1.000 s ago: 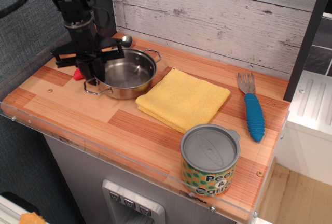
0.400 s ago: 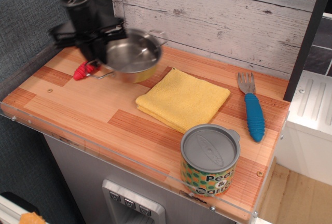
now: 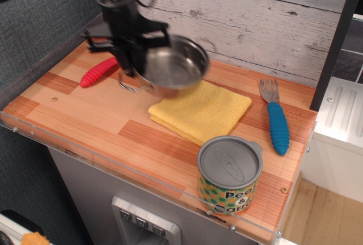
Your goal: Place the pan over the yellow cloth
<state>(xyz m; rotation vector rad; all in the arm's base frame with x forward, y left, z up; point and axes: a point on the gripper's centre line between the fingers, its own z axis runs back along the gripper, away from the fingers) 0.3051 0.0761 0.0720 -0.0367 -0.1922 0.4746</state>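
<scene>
The pan (image 3: 173, 68) is a small, shiny stainless-steel pot with shallow straight sides and a thin wire loop handle showing at its left; it hangs in the air, tipped a little so its empty inside faces the camera, and slightly blurred. It sits over the far left corner of the yellow cloth (image 3: 199, 110), its right part overlapping that corner. The yellow cloth is a folded square terry towel lying flat on the wooden counter, turned so one corner points toward the pan, with its layered edges showing along the near left side.
</scene>
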